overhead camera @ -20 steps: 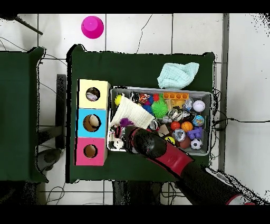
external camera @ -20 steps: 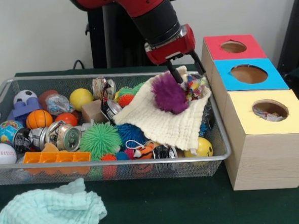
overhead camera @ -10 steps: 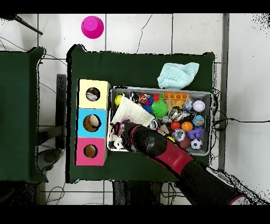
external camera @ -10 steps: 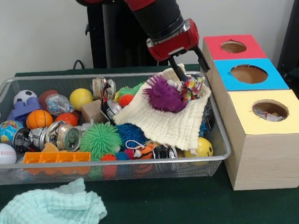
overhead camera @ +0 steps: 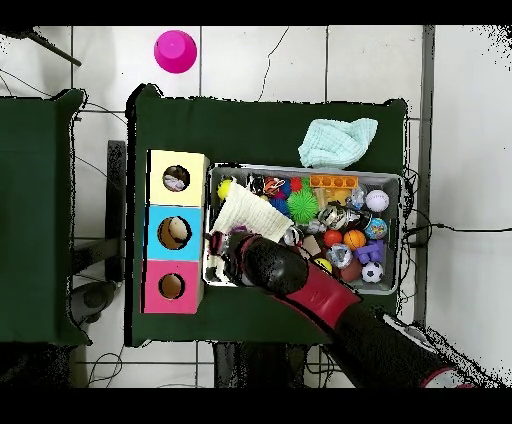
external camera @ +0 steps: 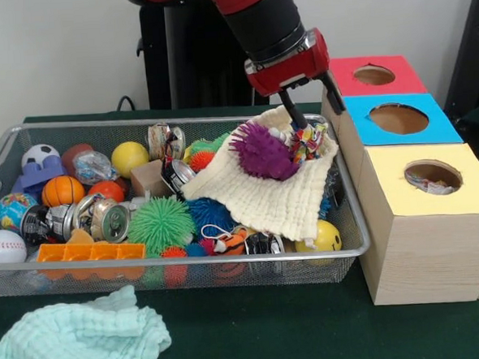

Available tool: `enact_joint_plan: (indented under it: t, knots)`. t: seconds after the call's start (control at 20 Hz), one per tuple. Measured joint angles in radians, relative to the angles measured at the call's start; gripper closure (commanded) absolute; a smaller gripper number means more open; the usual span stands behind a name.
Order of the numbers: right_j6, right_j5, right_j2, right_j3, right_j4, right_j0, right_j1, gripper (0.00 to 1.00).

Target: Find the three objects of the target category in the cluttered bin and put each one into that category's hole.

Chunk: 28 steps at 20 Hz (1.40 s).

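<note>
Front view — three holes (external camera: 398, 118) (one end effector (external camera: 316, 110))

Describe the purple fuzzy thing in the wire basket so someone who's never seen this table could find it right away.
Start at the wire basket and go to its end beside the three coloured boxes, where a cream knitted cloth lies draped over the clutter. The purple fuzzy ball sits on top of that cloth, just below the open claw. It is the only purple shaggy item; the spiky balls nearby are green and blue.
</note>
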Motion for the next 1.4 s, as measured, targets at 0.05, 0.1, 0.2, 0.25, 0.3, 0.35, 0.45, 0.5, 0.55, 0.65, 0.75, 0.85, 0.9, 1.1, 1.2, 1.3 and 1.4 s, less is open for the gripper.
enact_joint_plan:
  t: [0.05,0.1,0.2,0.25,0.3,0.35,0.45,0.5,0.55,0.65,0.75,0.85,0.9,1.1,1.2,1.3,1.4]
  knots:
    - [0.0,0.002,-0.011,-0.001,0.0,0.012,0.0,0.0]
    - [0.0,0.004,-0.034,-0.002,0.0,0.037,0.0,0.0]
    - [0.0,0.005,-0.056,-0.004,0.0,0.06,0.003,0.0]
    - [0.0,0.005,-0.068,-0.004,0.0,0.073,0.007,0.0]
    - [0.0,0.004,-0.079,-0.006,0.001,0.083,0.01,0.0]
    - [0.0,0.005,-0.097,-0.01,0.0,0.095,0.017,0.0]
    - [0.0,0.004,-0.115,-0.015,0.0,0.106,0.025,0.0]
    - [0.0,0.004,-0.122,-0.016,0.0,0.11,0.027,0.0]
    - [0.0,0.004,-0.132,-0.018,0.0,0.116,0.03,0.0]
    - [0.0,0.005,-0.162,-0.022,0.0,0.135,0.037,0.0]
    - [0.0,0.006,-0.197,-0.027,-0.005,0.159,0.04,0.0]
    - [0.0,0.008,-0.252,-0.038,-0.014,0.201,0.04,0.0]
    - [0.0,0.008,-0.265,-0.041,-0.017,0.211,0.04,0.0]
    - [0.0,0.009,-0.306,-0.055,-0.023,0.244,0.04,0.0]
    - [0.0,0.009,-0.328,-0.065,-0.024,0.26,0.04,0.0]
    - [0.0,0.009,-0.339,-0.069,-0.025,0.265,0.04,0.0]
    - [0.0,0.009,-0.34,-0.071,-0.025,0.259,0.04,0.0]
